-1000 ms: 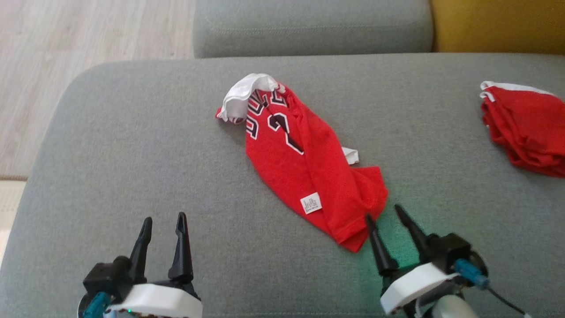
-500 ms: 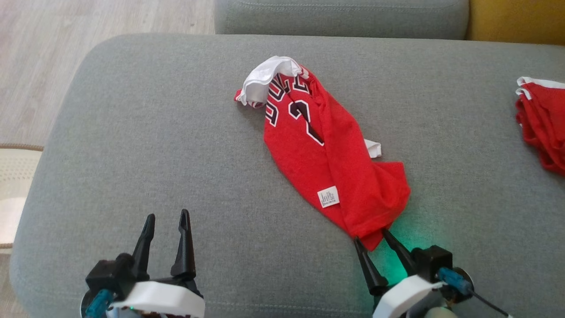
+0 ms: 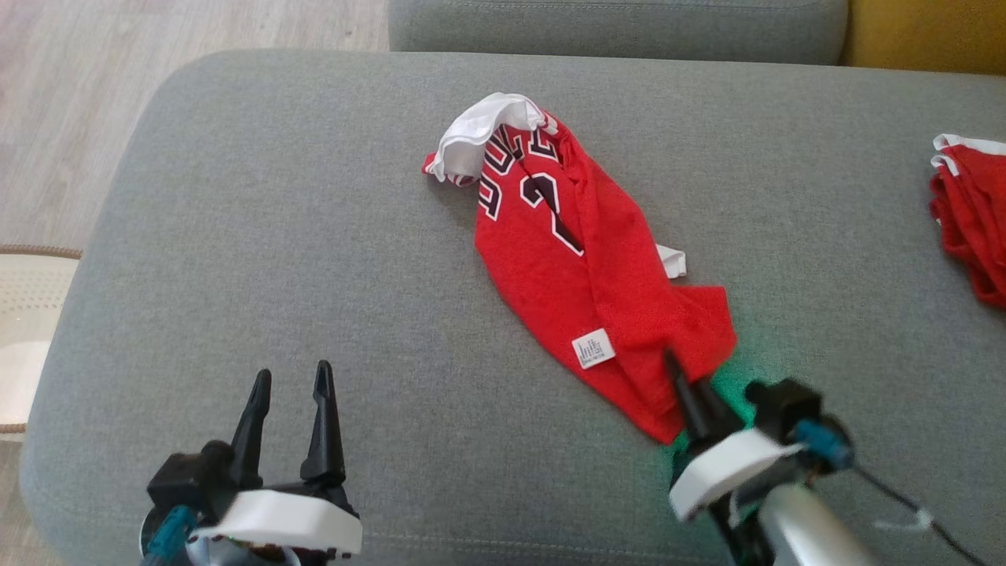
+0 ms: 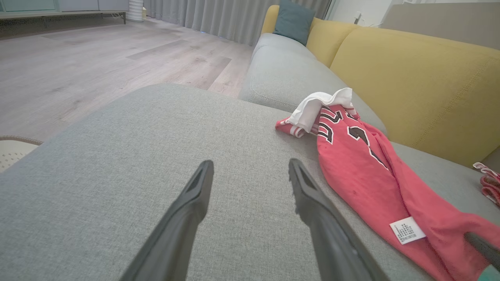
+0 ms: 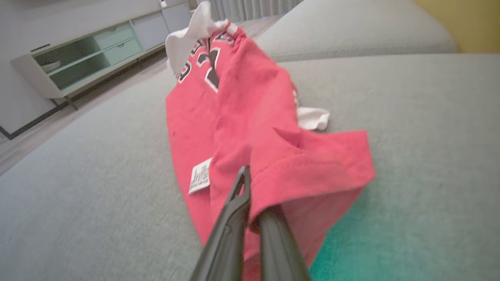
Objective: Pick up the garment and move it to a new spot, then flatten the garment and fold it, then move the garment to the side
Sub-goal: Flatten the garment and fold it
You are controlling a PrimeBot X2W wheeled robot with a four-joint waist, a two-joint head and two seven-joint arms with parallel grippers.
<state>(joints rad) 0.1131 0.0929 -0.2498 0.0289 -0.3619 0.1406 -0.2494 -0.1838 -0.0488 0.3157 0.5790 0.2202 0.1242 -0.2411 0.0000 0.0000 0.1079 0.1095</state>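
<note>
The right gripper (image 5: 254, 195) is pinched tight on the near hem of the red basketball jersey (image 3: 581, 267), with a fold of red cloth caught between its two dark fingers and draped over one of them. A green glow (image 3: 727, 389) falls on the fabric of the grey sofa cushion (image 3: 275, 236) just beside that gripper. From the pinched corner the jersey lies crumpled in a long diagonal strip across the middle of the cushion. Its white label (image 3: 592, 348) faces up near the gripper, and the black-and-white lettering and bunched white trim (image 3: 483, 134) are at the far end. The left gripper (image 3: 292, 373) hovers over bare cushion well to the left of the jersey, its fingers spread apart and holding nothing. A pile of other red garments (image 3: 971, 228) sits at the cushion's right edge, well apart from the jersey. A yellow backrest (image 4: 410, 78) rises behind the cushion, and wooden floor (image 3: 71, 118) shows beyond its left side.
</note>
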